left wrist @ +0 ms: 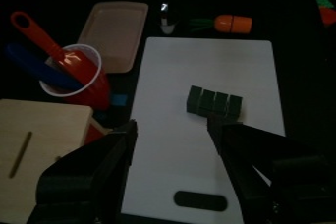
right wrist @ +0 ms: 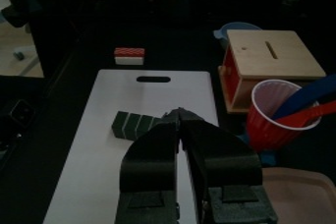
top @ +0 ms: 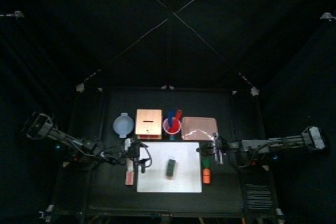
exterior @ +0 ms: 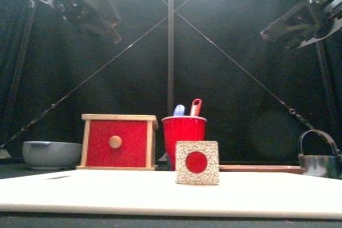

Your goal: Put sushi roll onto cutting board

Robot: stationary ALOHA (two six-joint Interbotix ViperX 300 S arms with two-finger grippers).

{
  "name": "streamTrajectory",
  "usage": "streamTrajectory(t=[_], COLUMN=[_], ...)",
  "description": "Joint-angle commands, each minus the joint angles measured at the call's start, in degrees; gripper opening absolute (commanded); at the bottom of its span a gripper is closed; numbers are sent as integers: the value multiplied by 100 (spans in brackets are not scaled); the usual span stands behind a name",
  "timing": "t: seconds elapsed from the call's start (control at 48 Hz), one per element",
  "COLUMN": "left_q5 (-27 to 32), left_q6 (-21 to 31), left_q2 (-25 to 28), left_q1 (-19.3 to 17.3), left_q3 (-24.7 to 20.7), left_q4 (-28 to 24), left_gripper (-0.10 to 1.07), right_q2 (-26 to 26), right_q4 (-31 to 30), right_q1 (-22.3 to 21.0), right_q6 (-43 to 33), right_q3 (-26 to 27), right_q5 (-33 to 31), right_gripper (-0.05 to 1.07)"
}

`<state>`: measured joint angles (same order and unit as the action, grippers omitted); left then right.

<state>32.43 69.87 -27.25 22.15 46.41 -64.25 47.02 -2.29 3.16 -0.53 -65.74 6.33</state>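
The left pincer (left wrist: 178, 164) hangs above the desk with its 2 jaws spread wide and nothing between them. The right pincer (right wrist: 195, 164) holds its 2 jaws pressed close together, also empty, just to the right of the cutting board (right wrist: 118, 169).

No writing or brand can be read on anything in view.

1 sushi roll (left wrist: 214, 103), dark green and scored into segments, lies flat on the white cutting board, close to its middle. In the top view the roll (top: 172, 164) sits near the middle of the board (top: 187, 174), which takes up the front centre of the desk (top: 105, 194). The board has 1 slot handle (right wrist: 152, 80) at a short end, and most of its white surface is bare.

Behind the board stand 1 wooden box (exterior: 118, 142) with a red front and a round knob and 1 red cup (exterior: 183, 132) holding 2 utensils, 1 blue and 1 red; 1 small red-and-white patterned block (exterior: 198, 162) lies off the board's left end. 1 grey bowl (exterior: 51, 153) sits at the left, 1 metal container (exterior: 318, 162) at the right. 1 pinkish-brown tray (top: 199, 127) lies behind the board on the right. 1 orange piece (left wrist: 233, 22) lies off the board's short end on the black desk.
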Motion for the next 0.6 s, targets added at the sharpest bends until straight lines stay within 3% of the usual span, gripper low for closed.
streamTrajectory(t=[0.0, 0.167, 0.354, 0.583], left_q5=[-123, -501, -773, -817], left_q6=[9, 35, 18, 18], left_q2=[-316, -615, -624, -659], left_q1=[9, -18, -281, -316], left_q3=[202, 439, 545, 571], left_q4=[-299, -659, -659, -659], left_gripper=[92, 92, 92, 92], right_q2=[-18, -18, -18, -18], right_q4=[9, 18, 9, 18], right_q1=[9, 9, -9, -35], right_q6=[0, 0, 0, 0], right_q3=[105, 88, 62, 18], right_q5=[44, 53, 53, 35], right_gripper=[8, 8, 8, 8])
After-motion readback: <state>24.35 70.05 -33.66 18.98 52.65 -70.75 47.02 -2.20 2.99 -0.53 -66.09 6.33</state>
